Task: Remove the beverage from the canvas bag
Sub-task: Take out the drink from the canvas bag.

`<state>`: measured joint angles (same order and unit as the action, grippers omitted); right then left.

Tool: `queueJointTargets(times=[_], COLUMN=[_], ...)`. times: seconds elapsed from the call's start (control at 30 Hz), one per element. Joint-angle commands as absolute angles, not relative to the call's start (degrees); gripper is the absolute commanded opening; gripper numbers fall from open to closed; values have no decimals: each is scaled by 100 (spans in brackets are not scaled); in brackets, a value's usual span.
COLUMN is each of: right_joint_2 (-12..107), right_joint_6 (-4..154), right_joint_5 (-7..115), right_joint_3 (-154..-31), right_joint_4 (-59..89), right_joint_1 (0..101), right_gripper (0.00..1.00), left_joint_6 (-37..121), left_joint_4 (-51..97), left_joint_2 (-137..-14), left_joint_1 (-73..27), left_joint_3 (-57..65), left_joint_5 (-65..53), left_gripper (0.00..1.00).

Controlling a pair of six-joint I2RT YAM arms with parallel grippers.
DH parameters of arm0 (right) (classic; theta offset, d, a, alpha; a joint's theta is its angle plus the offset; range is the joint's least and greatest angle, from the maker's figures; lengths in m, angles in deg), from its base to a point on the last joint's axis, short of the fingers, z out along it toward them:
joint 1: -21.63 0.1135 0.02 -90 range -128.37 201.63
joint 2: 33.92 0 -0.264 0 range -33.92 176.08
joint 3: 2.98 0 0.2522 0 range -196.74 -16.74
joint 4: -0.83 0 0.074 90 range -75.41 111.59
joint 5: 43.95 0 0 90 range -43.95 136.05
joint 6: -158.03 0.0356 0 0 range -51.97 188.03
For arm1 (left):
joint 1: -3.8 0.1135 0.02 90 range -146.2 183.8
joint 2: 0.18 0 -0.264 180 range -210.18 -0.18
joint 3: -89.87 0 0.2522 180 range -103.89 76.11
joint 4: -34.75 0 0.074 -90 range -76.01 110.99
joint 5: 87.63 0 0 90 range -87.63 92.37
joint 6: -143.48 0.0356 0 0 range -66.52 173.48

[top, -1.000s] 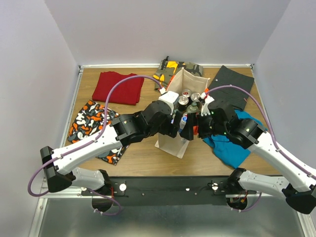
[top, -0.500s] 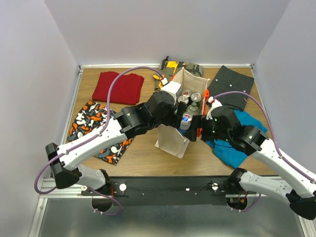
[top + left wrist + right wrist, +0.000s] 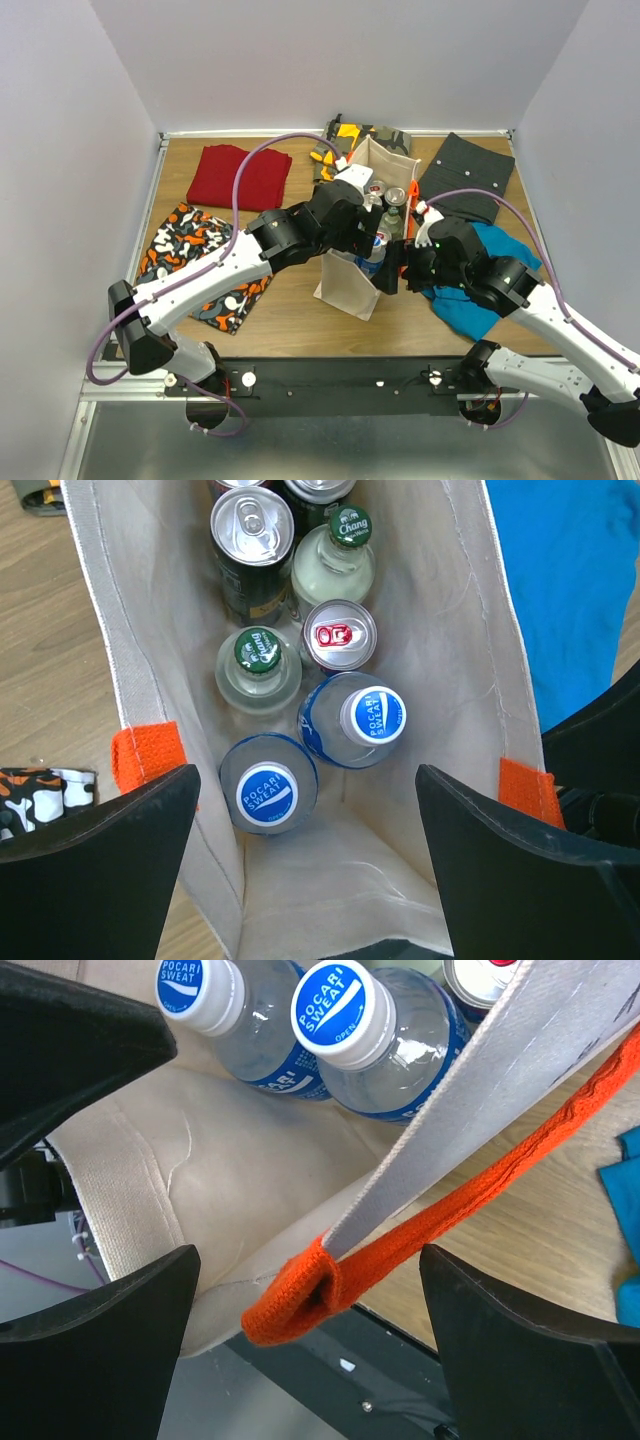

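Note:
The beige canvas bag (image 3: 349,288) with orange handles stands upright mid-table. It holds several drinks: two blue-capped Pocari Sweat bottles (image 3: 267,793) (image 3: 373,713), two green-capped Chang bottles (image 3: 259,652), and cans (image 3: 339,635). My left gripper (image 3: 366,240) (image 3: 305,780) is open and empty above the bag's mouth, its fingers spread narrower than the bag. My right gripper (image 3: 401,264) (image 3: 310,1260) is open at the bag's right rim. An orange handle loop (image 3: 300,1300) hangs between its jaws, ungripped. The Pocari bottles (image 3: 345,1010) show just beyond.
Folded clothes lie around the bag: a red one (image 3: 240,178) at back left, a patterned one (image 3: 185,250) at left, a camouflage one (image 3: 345,135) behind, a dark grey one (image 3: 465,175) at back right, and a blue one (image 3: 470,300) under my right arm.
My left arm has swung forward and right, bringing its gripper over the bag's mouth. My right gripper has shifted slightly nearer along the bag's right rim.

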<state>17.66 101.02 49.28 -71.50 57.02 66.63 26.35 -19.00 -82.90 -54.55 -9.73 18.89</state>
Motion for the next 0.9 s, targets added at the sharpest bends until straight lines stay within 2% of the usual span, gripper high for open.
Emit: queueJointTargets(times=[0.0,0.23,0.37,0.47,0.87], right_joint_2=[1715,1548,1486,1504,1513], right_joint_6=[9949,10010,10019,10028,9975], right_joint_5=[5379,5054,4957,4922,4781], right_joint_3=[-6974,-6877,-6868,-6859,-6903], right_joint_4=[5871,5985,6012,6038,6082], right_joint_1=[6707,6707,6707,6707,6716], right_gripper=[100,100,100,100,100], left_joint_6=[2518,2632,2527,2422,2097], left_joint_4=[-1936,-1752,-1909,-2006,-2234], left_joint_2=[-8411,-8543,-8657,-8666,-8209], left_joint_1=[-5439,-5447,-5439,-5439,-5377], left_joint_3=[-906,-844,-879,-792,-317], left_joint_5=[1802,1310,1432,1582,2206], left_gripper=[99,98,87,84,85])
